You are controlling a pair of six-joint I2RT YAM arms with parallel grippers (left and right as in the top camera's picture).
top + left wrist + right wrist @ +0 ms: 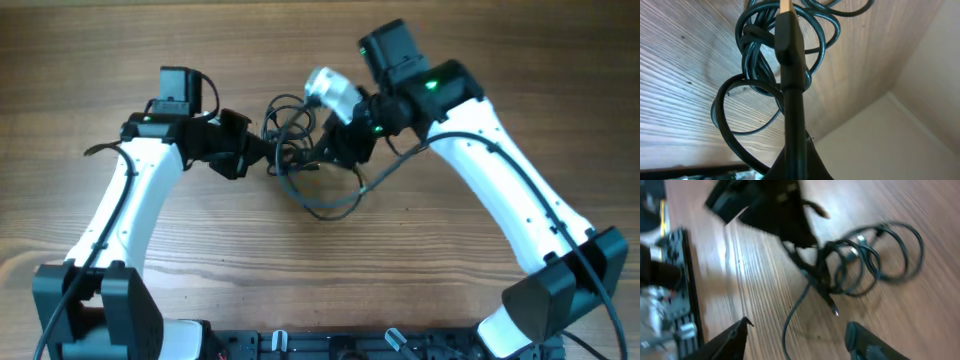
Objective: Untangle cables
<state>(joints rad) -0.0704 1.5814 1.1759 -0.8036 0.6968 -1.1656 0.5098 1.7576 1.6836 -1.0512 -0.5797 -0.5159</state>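
Since the overhead view put both wrists over the work, the fingertips were hidden there and the wrist views had to settle things. At left, the left gripper (262, 155) was closed tight, its fingers (790, 75) reading as one dark bar in its own camera, tip cut off at the top edge. Its fingers lay against the cables (288, 128), with loops bunched behind and around them; whether a strand was actually pinched could not be told. The cables hung above mid-table (120, 60) between the two grippers as a knotted clump, one loose loop trailing toward the near side. The right wrist view was motion-blurred, so the plug ends were hard to make out. At right, the right gripper (799, 325) stood wide open, fingers well apart at the bottom edge, holding nothing, near the clump but apart from it.
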